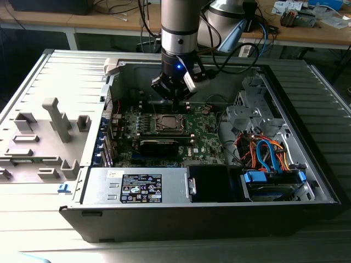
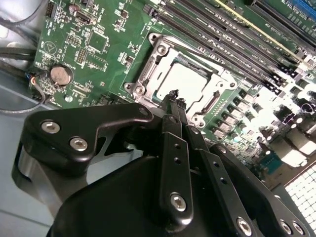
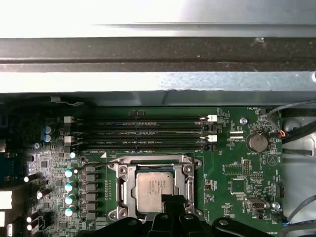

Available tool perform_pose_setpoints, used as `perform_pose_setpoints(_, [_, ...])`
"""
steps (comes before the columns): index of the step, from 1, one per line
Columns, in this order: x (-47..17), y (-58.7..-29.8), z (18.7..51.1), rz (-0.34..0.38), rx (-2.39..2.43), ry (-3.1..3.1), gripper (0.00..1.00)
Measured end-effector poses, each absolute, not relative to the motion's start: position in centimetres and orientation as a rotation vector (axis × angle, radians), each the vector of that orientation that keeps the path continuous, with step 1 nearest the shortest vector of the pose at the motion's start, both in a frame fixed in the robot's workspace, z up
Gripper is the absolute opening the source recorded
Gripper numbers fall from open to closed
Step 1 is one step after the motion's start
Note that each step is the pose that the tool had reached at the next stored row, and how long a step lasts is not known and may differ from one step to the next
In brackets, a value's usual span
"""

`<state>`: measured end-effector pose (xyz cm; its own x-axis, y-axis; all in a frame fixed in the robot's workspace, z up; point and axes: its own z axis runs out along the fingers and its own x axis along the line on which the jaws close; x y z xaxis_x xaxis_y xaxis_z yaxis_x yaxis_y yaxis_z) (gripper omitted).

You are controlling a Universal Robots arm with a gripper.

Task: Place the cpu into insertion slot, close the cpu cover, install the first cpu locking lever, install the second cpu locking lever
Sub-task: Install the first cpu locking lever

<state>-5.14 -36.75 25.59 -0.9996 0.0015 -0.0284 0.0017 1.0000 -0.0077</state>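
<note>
Cpu (image 3: pixel 157 190) is sitting flat in the slot (image 3: pixel 122 174), silvery top up, square to the socket in both wrist views. Cover (image 2: pixel 148 69) appears to be lying down around it, the chip showing through its window; I cannot tell whether the frame is latched, and I cannot make out the levers with confidence.

Gripper (image 2: pixel 175 96) is hanging over the socket, fingertips pressed together with nothing between them. In the second wrist view the tips are sitting at the edge of the chip nearest the camera; whether they are touching it or hovering just above, I cannot say.

Handling, as judgement:
- Cpu is looking thin, rigid and light, with a smooth metal lid that would be slippery for the pads. Underside contacts and socket pins are likely fragile, so any hold belongs on two opposite edges, keeping it level, never pressing down off-centre.
- Cover is thin sheet metal, stiff but springy; it is best pushed on its solid rim, not across the window.

Arm pose: in the exterior view the arm (image 1: pixel 179 22) is coming down near-vertical into the open case (image 1: pixel 66 76), wrist above the green board (image 1: pixel 205 139), the gripper pointing straight down at the socket. Coin battery (image 3: pixel 256 142) is lying well apart from the socket.
</note>
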Motion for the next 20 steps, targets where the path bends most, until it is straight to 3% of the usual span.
perform_pose_setpoints(20, [-7.3, -36.8, 25.5, -0.009, -0.033, 3.158, 0.11])
